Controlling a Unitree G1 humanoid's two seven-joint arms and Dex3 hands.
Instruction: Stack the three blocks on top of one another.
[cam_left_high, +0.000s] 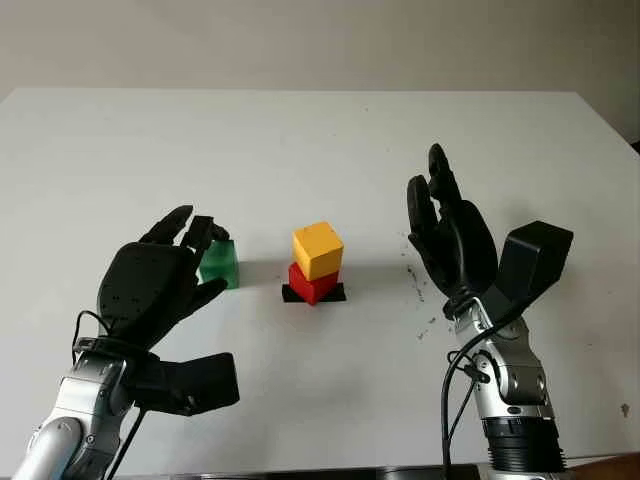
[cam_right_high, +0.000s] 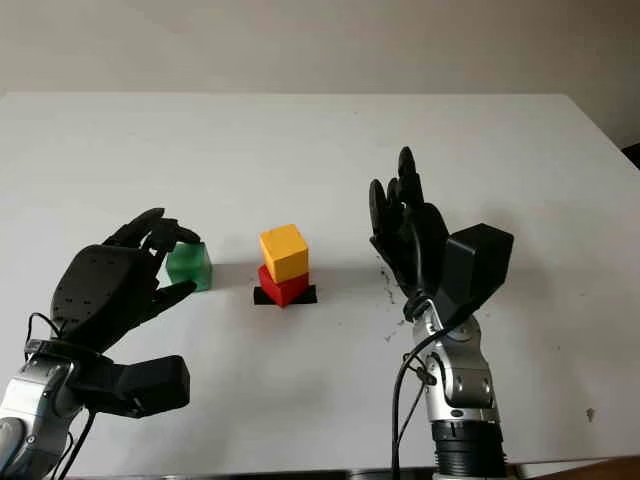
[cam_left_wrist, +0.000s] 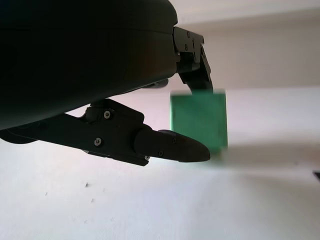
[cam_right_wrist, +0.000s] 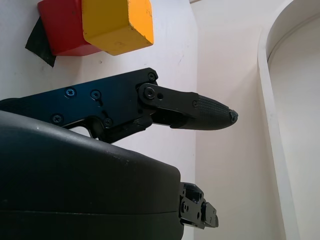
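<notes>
Yellow block atop red block

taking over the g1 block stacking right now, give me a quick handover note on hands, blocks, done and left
Left robot hand: at the green block, fingers around it; whether the grip is closed cannot be told. The block sits on the table.
Right robot hand: open, raised to the right of the stack, holding nothing.
Blocks: yellow block sits on the red block, which stands on a black mat at the table's middle. The green block is to the left of the stack, apart from it.
Done: two blocks stacked.
Left: lift the green block and set it on the yellow one.
</notes>
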